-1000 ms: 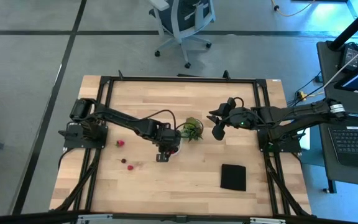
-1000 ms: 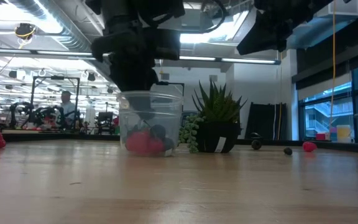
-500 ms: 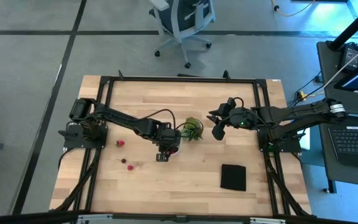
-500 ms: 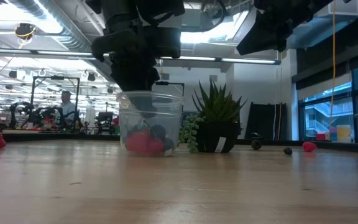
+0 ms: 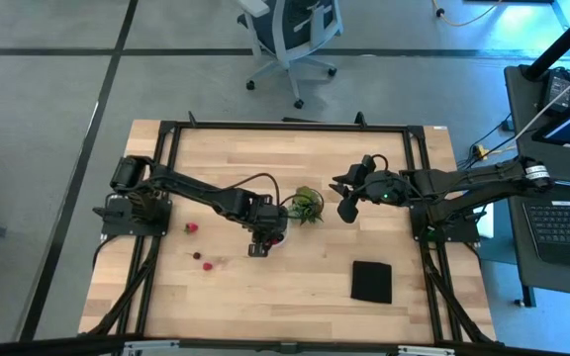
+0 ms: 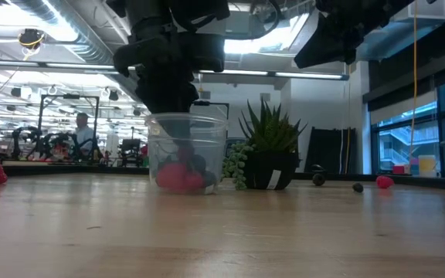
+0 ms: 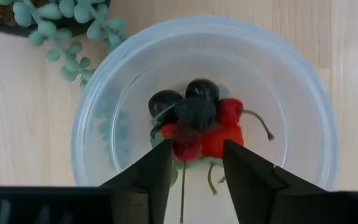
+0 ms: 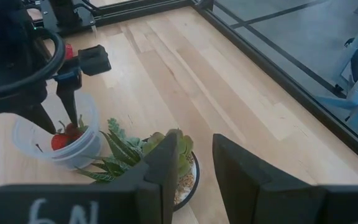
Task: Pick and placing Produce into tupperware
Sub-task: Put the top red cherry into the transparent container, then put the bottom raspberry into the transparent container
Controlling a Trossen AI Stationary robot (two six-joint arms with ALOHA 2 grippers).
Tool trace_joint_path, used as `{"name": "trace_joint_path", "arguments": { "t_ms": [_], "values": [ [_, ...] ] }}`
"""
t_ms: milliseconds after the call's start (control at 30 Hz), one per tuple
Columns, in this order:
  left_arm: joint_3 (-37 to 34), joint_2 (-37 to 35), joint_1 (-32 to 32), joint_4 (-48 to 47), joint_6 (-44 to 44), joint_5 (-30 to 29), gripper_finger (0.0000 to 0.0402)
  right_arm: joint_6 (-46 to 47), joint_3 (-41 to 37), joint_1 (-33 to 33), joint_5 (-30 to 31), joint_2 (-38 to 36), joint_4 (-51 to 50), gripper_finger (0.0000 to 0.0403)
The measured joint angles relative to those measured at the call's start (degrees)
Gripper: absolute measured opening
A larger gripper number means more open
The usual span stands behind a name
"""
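Note:
The tupperware (image 7: 204, 26) is a small round clear container standing on the table beside a green plant (image 5: 307, 205). On its bottom lies a heap of produce (image 7: 197, 121), red and dark round pieces with thin stems. My left gripper (image 7: 196, 149) points down into the container with its fingers apart, just above the heap. I cannot tell whether they touch a piece. Three more pieces of produce (image 5: 197, 255) lie loose on the table to the left. My right gripper (image 8: 196, 146) hangs open in the air right of the plant, with nothing between its fingers.
A flat black square (image 5: 371, 282) lies toward the near right of the table. The potted plant (image 6: 271, 150) stands right against the tupperware (image 6: 188, 154). A black frame (image 5: 285, 127) runs around the table. Bare wood lies along the near edge.

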Motion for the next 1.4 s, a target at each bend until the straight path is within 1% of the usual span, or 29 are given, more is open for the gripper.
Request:
{"name": "trace_joint_path", "arguments": {
  "t_ms": [167, 333, 467, 567, 700, 767, 967, 1067, 1133, 1200, 1300, 1400],
  "values": [
    [3.7, -3.0, 0.6, -6.9, -0.5, -0.1, 0.0146, 0.0, 0.0, 0.0, 0.0, 0.0, 0.0, 0.0103],
    [7.9, -8.6, 1.5, -15.0, -2.9, -0.2, 0.0144, 0.0, 0.0, 0.0, 0.0, 0.0, 0.0, 0.0103],
    [8.1, -14.3, 1.3, -21.0, -6.5, 0.2, 0.0145, 0.0, 0.0, 0.0, 0.0, 0.0, 0.0, 0.0103],
    [8.1, -18.3, 0.5, -27.4, -10.1, 0.3, 0.0147, 0.0, 0.0, 0.0, 0.0, 0.0, 0.0, 0.0103],
    [8.1, -22.5, -1.7, -34.9, -16.1, 0.2, 0.0147, 0.0, 0.0, 0.0, 0.0, 0.0, 0.1, 0.0103],
    [8.1, -23.9, -3.5, -36.9, -18.6, 0.0, 0.0147, 0.0, 0.0, 0.0, 0.0, 0.0, 0.1, 0.0103],
    [4.1, -25.4, -11.1, -34.8, -23.2, -3.2, 0.0147, 0.0, 0.0, 0.0, 0.0, 0.0, 0.1, 0.0103],
    [-0.3, -25.4, -14.9, -33.3, -25.2, -5.3, 0.0147, 0.0, 0.0, 0.0, 0.0, 0.0, 0.4, 0.0103],
    [-4.0, -25.4, -16.9, -31.4, -28.2, -6.0, 0.0147, 0.0, 0.0, 0.0, 0.0, 0.0, 0.6, 0.0103],
    [-7.9, -25.4, -18.7, -29.6, -31.5, -5.4, 0.0147, 0.0, 0.0, 0.0, 0.0, 0.0, 0.6, 0.0103],
    [-13.4, -25.4, -21.5, -25.7, -36.1, -2.8, 0.0148, 0.0, 0.0, 0.0, 0.0, 0.0, 1.2, 0.0103],
    [-18.4, -25.3, -24.0, -18.7, -39.7, -1.4, 0.0148, 0.0, 0.0, 0.0, 0.0, 0.0, 1.3, 0.0103]
  ]
}}
